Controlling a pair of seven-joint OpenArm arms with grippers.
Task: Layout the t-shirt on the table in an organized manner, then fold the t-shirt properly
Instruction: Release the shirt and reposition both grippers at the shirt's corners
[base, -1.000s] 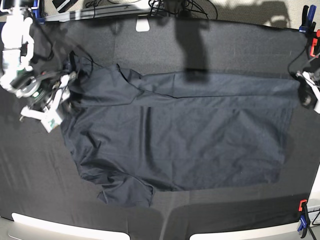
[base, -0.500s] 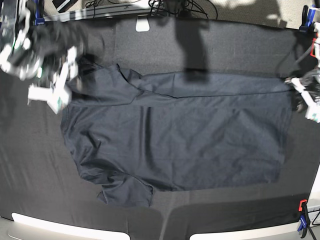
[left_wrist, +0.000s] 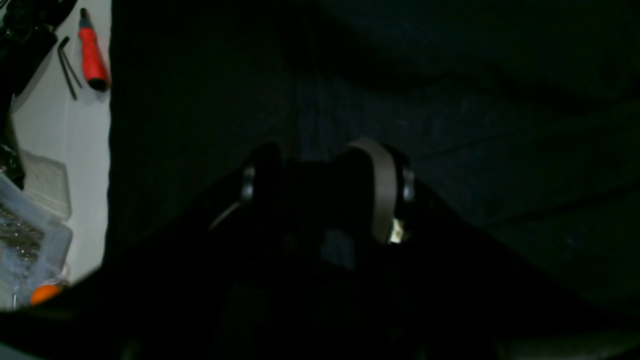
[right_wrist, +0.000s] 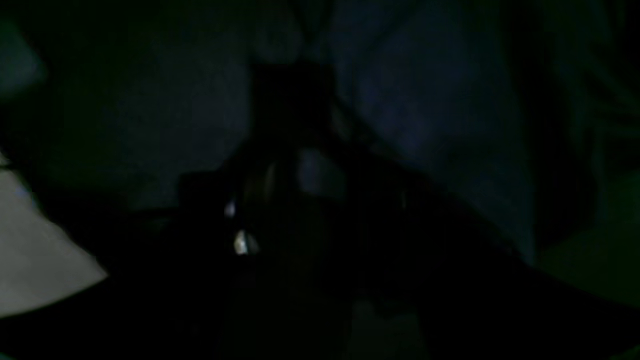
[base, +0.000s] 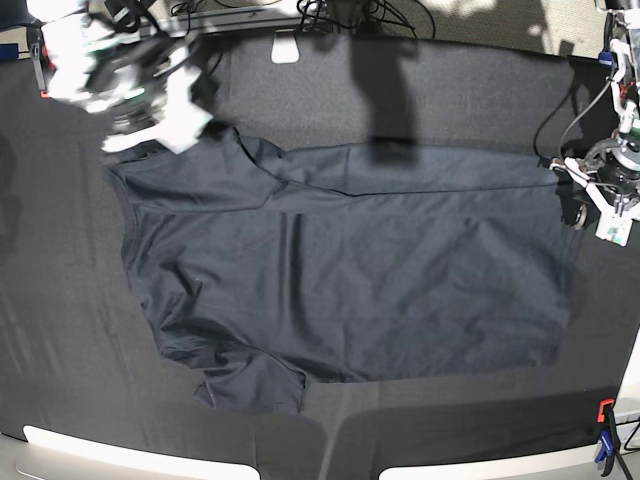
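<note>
Between both arms' empty, parted fingers (left_wrist: 325, 170), t-shirt (base: 350, 270) flat on table (base: 60, 300).

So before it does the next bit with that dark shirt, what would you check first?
1. t-shirt lying on the table: ok.
2. Body spread smooth: mostly ok, wrinkles near the lower sleeve.
3. Upper edge flat: not ok, it is folded over.
4. right hand clear of the cloth: cannot tell, blurred.
5. left hand at the hem: ok; holding cloth: cannot tell.
</note>
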